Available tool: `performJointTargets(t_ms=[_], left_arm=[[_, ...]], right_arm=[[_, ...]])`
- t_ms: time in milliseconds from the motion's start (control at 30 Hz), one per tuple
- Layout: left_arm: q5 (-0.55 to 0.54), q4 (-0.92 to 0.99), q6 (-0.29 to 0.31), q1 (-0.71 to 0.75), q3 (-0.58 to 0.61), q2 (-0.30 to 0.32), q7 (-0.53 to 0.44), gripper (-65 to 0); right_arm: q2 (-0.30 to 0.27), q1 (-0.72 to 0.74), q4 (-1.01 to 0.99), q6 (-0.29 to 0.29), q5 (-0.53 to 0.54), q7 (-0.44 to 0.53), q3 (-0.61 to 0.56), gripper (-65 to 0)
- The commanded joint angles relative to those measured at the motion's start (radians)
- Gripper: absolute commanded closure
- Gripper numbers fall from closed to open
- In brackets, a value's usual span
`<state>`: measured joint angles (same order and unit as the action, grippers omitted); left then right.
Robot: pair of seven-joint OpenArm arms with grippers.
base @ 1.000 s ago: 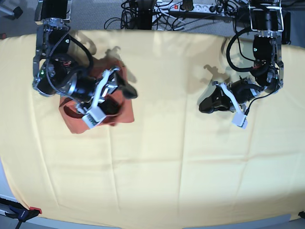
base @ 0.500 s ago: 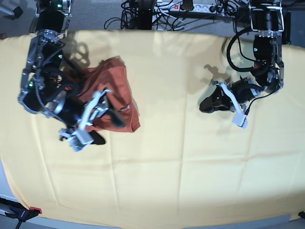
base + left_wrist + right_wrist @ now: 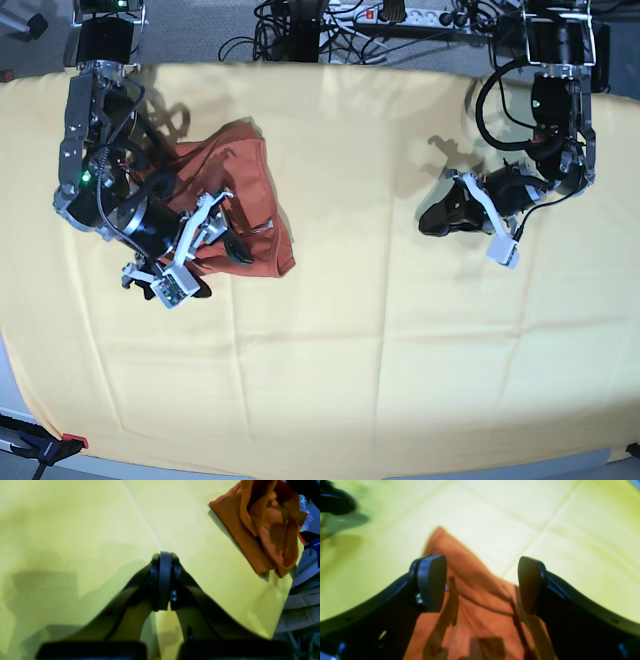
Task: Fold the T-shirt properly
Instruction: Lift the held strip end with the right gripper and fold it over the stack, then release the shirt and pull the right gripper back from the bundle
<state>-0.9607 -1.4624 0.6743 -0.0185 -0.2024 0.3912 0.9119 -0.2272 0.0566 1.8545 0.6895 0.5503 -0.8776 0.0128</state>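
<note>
Right gripper (image 3: 480, 585), black with rounded matte pads, has its jaws spread wide and holds nothing. Seen from the right wrist camera, the T-shirt (image 3: 480, 605) lies directly beneath and between the two pads, its soft rust-orange cotton creased and shadowed by the fingers; whether the pads touch the fabric cannot be told. From the base camera, the right gripper (image 3: 193, 265) sits over the lower left edge of the T-shirt (image 3: 245, 185), which is bunched into a rumpled, roughly triangular heap, with folds and a small pale mark on its surface. The garment rests on the pale yellow cloth (image 3: 380, 360), a smooth sheet crossed by faint straight crease lines, covering the whole table.

Left gripper (image 3: 440, 217) hovers well apart from the shirt, on the other side of the cloth. From the left wrist camera, the left gripper (image 3: 163, 580) has its dark pads pressed flat together, clamping nothing, and the T-shirt (image 3: 262, 525) appears far off as a crumpled orange mound.
</note>
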Motion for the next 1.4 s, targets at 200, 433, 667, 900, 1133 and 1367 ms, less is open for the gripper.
performJointTargets(t_ms=[200, 433, 667, 900, 1133, 1367], left_arm=[[-0.039, -0.015, 0.010, 0.000, -0.003, 0.013, -0.021, 0.0], [-0.043, -0.015, 0.010, 0.013, -0.003, 0.013, -0.021, 0.0], [-0.046, -0.015, 0.010, 0.013, -0.003, 0.013, -0.021, 0.0], [-0.046, -0.015, 0.010, 0.013, -0.003, 0.013, -0.021, 0.0], [-0.046, -0.015, 0.010, 0.013, -0.003, 0.013, -0.021, 0.0], [-0.046, -0.015, 0.010, 0.013, -0.003, 0.013, -0.021, 0.0]], right_arm=[[-0.004, 0.055, -0.051, 0.009, -0.012, 0.029, -0.074, -44.3], [-0.006, 0.060, -0.051, 0.009, -0.005, 0.035, -0.074, -10.8], [-0.004, 0.057, -0.051, 0.009, -0.005, 0.046, -0.074, 0.0], [0.036, 0.057, -0.051, 0.009, 0.021, 0.082, -0.074, 0.0], [0.104, 0.060, -0.057, 0.009, 0.018, 0.082, -0.074, 0.0], [0.132, 0.071, -0.129, 0.009, 0.017, 0.080, -0.075, -6.2]])
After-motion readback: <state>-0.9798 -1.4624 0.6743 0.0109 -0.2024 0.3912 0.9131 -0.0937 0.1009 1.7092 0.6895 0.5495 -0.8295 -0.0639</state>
